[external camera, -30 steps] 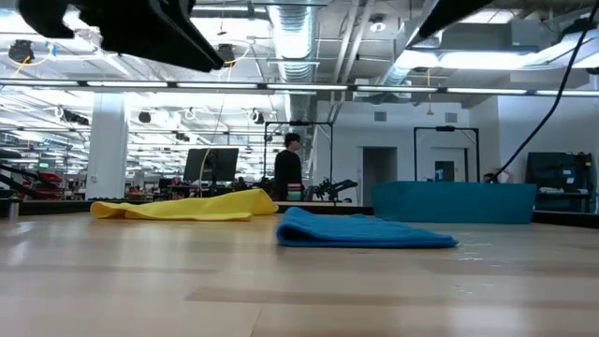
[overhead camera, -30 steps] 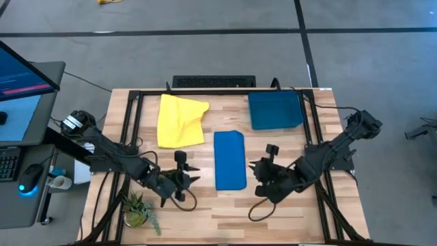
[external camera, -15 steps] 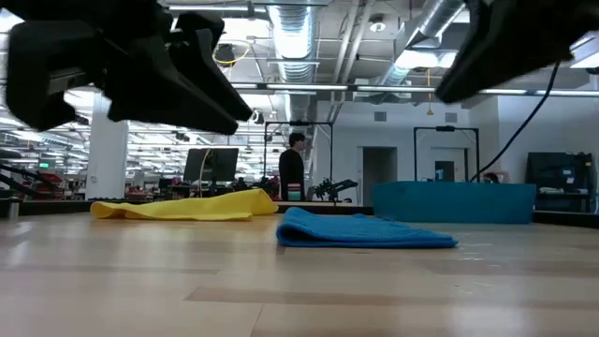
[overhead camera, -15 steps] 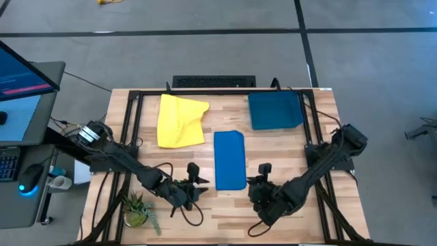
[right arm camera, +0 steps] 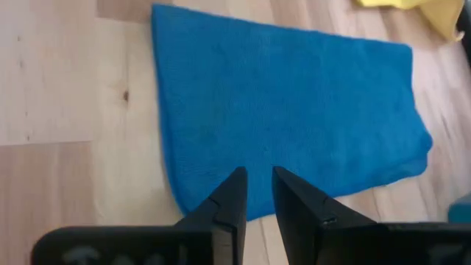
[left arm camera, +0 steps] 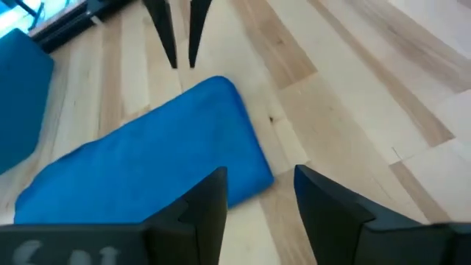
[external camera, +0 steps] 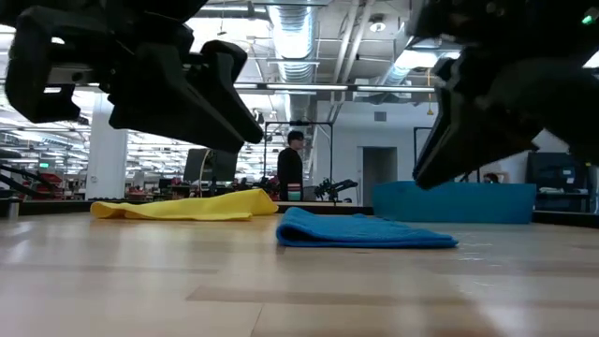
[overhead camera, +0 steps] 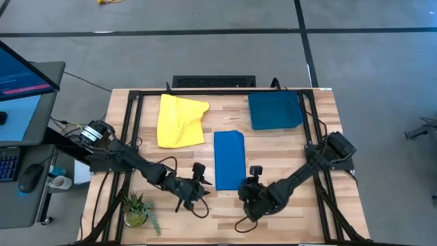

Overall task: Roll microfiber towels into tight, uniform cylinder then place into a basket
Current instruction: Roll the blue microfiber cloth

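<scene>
Broadly, the worktop (overhead camera: 273,212) carries the basket (overhead camera: 274,111) at its far right corner, the yellow towel (overhead camera: 180,120) far left, and the blue towel (overhead camera: 229,160) flat in the middle. Both hands flank the blue towel's near end: the left hand (overhead camera: 199,186) with fingers apart, the right hand (overhead camera: 247,190) with fingers nearly together. To roll tightly, I judge each should pinch one near corner evenly and turn together, keeping the edge straight.
</scene>
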`<state>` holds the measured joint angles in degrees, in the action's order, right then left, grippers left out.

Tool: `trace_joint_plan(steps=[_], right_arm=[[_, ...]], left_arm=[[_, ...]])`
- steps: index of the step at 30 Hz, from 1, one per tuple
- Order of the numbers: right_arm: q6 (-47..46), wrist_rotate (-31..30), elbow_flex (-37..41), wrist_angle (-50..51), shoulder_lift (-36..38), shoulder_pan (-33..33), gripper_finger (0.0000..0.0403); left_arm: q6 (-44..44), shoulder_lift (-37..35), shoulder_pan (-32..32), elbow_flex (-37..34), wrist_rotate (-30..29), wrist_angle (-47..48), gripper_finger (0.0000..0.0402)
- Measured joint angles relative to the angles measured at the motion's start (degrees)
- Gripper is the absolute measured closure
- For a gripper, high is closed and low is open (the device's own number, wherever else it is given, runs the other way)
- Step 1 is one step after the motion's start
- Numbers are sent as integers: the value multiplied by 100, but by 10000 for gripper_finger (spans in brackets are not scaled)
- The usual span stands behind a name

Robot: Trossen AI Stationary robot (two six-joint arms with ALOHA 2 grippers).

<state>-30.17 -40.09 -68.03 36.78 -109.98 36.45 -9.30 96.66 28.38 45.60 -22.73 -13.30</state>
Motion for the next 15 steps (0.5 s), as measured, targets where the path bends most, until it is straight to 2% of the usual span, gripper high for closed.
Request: trace_joint_plan(steps=[8, 15], right_arm=[[215, 310, -4, -141, 0, -20, 261], [528, 849, -4, -195, 0, -147, 229]], left_arm=[[-91, 140, -138, 7, 692, -266, 200], [-703, 956, -243, 3, 694, -1064, 205]])
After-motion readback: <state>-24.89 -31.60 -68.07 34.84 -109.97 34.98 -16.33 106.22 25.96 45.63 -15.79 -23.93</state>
